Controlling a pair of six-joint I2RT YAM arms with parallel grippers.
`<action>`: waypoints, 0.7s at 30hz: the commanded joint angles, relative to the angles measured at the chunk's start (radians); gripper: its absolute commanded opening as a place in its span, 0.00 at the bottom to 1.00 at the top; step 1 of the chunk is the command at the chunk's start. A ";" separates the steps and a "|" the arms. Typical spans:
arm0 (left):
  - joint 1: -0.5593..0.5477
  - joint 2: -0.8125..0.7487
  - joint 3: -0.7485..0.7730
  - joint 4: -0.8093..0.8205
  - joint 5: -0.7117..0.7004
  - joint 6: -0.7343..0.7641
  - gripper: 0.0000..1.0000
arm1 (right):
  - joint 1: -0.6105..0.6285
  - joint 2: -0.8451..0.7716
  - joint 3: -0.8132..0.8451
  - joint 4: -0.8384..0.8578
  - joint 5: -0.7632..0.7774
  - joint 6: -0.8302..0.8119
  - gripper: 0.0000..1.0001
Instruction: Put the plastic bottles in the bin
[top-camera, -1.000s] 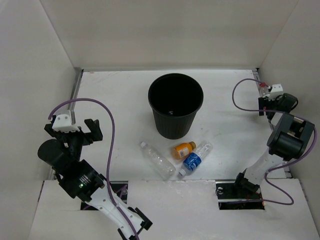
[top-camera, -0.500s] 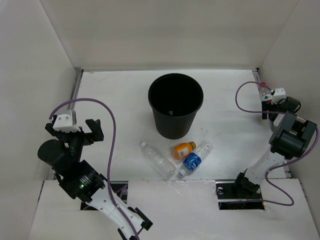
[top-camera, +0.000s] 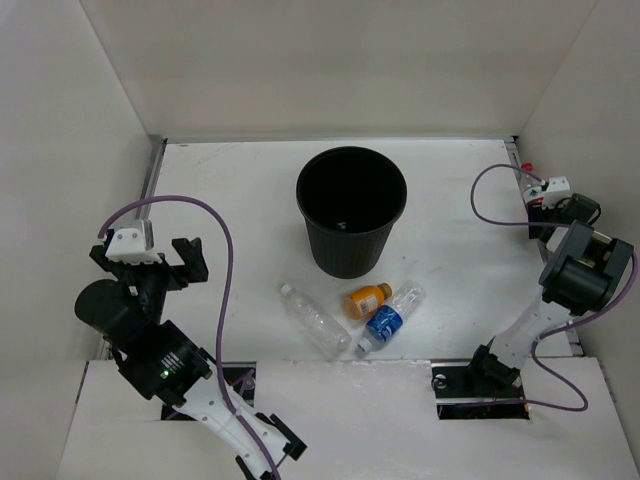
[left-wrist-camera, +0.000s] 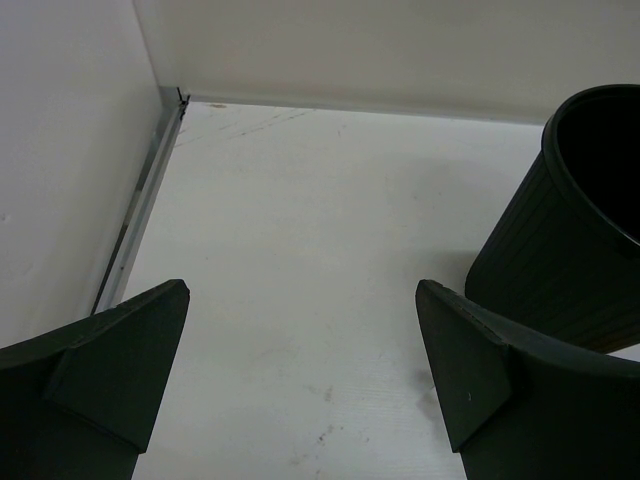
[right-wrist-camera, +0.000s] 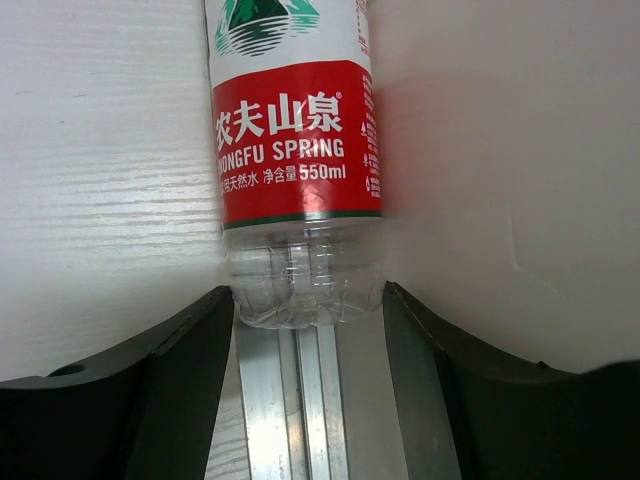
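Observation:
The black bin (top-camera: 350, 210) stands upright at mid-table; its side shows in the left wrist view (left-wrist-camera: 570, 240). In front of it lie a plain clear bottle with white cap (top-camera: 313, 318), a short orange bottle (top-camera: 366, 299) and a blue-label bottle (top-camera: 388, 320). The red-label bottle (right-wrist-camera: 295, 150) lies by the right wall, barely visible from above (top-camera: 526, 167). My right gripper (right-wrist-camera: 307, 295) (top-camera: 537, 192) has closed, its fingertips either side of that bottle's base. My left gripper (left-wrist-camera: 300, 300) (top-camera: 143, 262) is open and empty, at the left above bare table.
A metal rail (right-wrist-camera: 300, 400) runs along the right wall under the red-label bottle. Another rail (left-wrist-camera: 140, 200) runs along the left wall. White walls close in the table on the left, back and right.
My right arm has swung a little right, toward the right wall, bringing its gripper up to the red-label bottle. The left arm and the three front bottles have not moved.

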 joint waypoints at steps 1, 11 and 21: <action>0.007 0.020 0.033 0.015 0.029 -0.004 1.00 | -0.003 0.009 0.017 0.016 -0.006 -0.008 0.30; 0.011 -0.007 -0.019 0.017 0.029 0.001 1.00 | 0.106 -0.216 -0.041 -0.052 0.009 -0.010 0.03; 0.007 -0.038 -0.089 0.038 0.029 0.006 1.00 | 0.239 -0.536 -0.058 -0.206 0.007 0.026 0.02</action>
